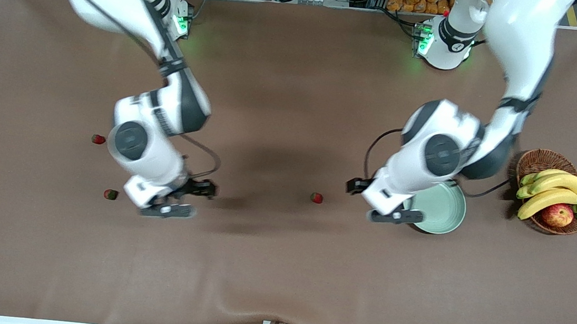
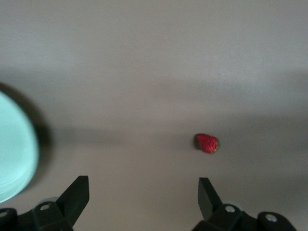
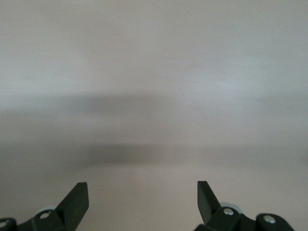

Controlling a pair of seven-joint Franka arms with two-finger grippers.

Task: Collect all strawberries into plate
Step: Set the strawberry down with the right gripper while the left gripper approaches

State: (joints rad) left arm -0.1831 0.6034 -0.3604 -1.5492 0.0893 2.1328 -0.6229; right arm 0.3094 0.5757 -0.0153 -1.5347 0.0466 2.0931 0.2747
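Note:
Three strawberries lie on the brown table: one [image 1: 317,197] mid-table, two [image 1: 98,139] [image 1: 110,194] toward the right arm's end. The pale mint plate [image 1: 442,211] is empty, partly under the left arm. My left gripper [image 1: 377,202] is open and empty over the table at the plate's edge, on the side toward the middle strawberry. The left wrist view shows that strawberry [image 2: 207,143] ahead of the open gripper [image 2: 143,192] and the plate's rim [image 2: 17,149]. My right gripper [image 1: 171,198] is open and empty over bare table beside the nearest strawberry. Its wrist view shows the gripper [image 3: 143,195] over bare table only.
A brown wicker basket [image 1: 537,162] with bananas [image 1: 553,190] and a red-yellow apple [image 1: 557,214] stands at the left arm's end of the table, beside the plate. The brown mat [image 1: 278,267] covers the whole table.

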